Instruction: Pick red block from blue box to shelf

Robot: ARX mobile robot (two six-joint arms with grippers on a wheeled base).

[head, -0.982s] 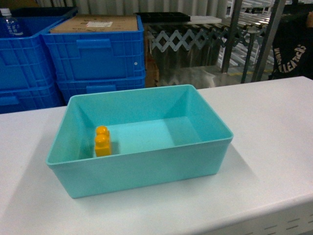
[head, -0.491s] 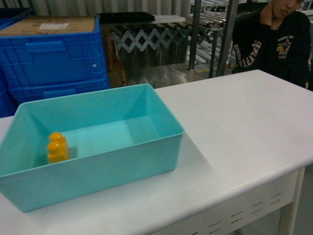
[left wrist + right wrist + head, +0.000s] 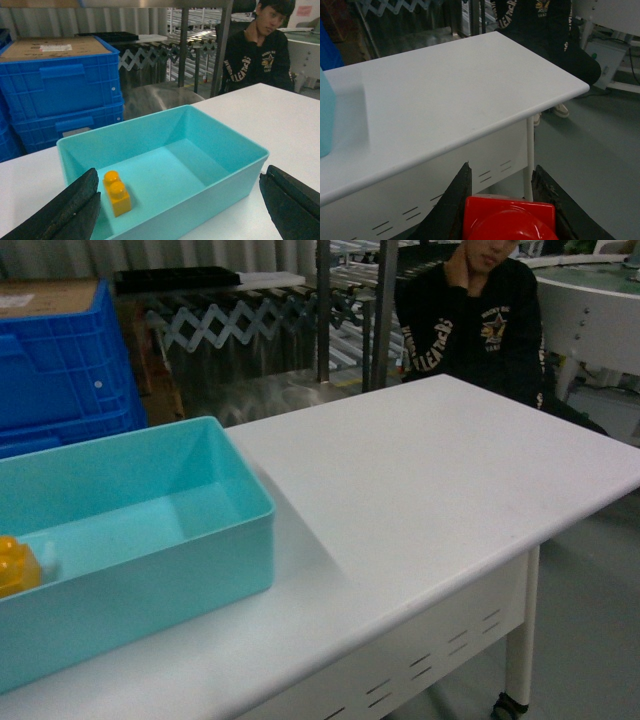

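The red block (image 3: 509, 220) is a glossy brick with a round stud, and my right gripper (image 3: 502, 167) is shut on it. It hangs off the white table's (image 3: 445, 90) front edge, over the grey floor. The blue box (image 3: 150, 620) stands on the table at the left; its corner (image 3: 325, 120) also shows in the right wrist view. My left gripper (image 3: 181, 172) is open, its dark fingers either side of the blue box (image 3: 200, 210). The shelf's steel uprights (image 3: 380, 300) rise behind the table. Neither gripper shows in the head view.
A yellow-orange two-stud brick (image 3: 117, 197) stands inside the box, also visible as the yellow brick (image 3: 15, 565). Dark blue crates (image 3: 60, 80) are stacked behind the table. A seated person in black (image 3: 470, 320) is at the far right corner, beside a round white table (image 3: 590, 310).
The head view has swung right: the blue box slid to the left edge of the picture, and the table's right end, the person and the floor came into view.
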